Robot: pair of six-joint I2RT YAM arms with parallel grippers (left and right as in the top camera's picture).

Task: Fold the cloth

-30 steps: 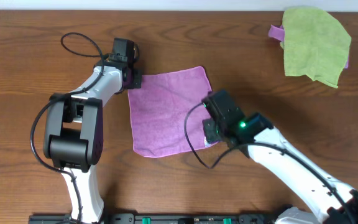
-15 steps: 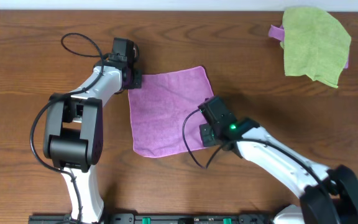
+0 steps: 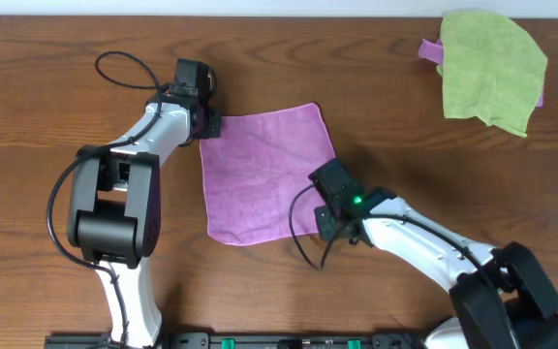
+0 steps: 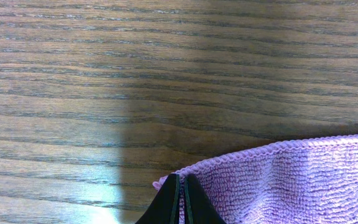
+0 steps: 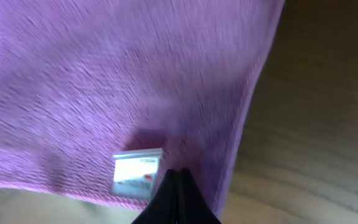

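Purple cloth [image 3: 260, 174] lies spread flat on table [image 3: 405, 126], about mid-table, roughly square, slightly skewed. No fold in it yet.

Left gripper [image 3: 204, 124] sits at the cloth's far-left corner. Left wrist view: the gripper [image 4: 179, 186] has both dark fingers [image 4: 169, 202] pressed together with no gap, tips right at the hemmed corner of the cloth [image 4: 291, 180]. Looks pinched on that corner. The corner lies low on the wood, and the rest of that view is bare table [image 4: 135, 74].

Right gripper [image 3: 324, 219] is at the cloth's near-right corner, the arm coming in from the lower right. Right wrist view is blurred: the gripper [image 5: 176, 182] has its fingers [image 5: 166, 199] closed tight together, tips on the cloth [image 5: 104, 74] close to its right edge. A white tag [image 5: 137, 173] sits just left of the tips, near the hem. Seems only to touch the fabric, with none of it caught. Table [image 5: 309, 124] shows to the right of the cloth edge.

Green cloth [image 3: 492, 68] lies crumpled at the far-right of the table, well apart from the purple one, with a purple scrap [image 3: 430, 48] sticking out from under its left side. A black cable [image 3: 124, 68] on the left arm loops above the table.
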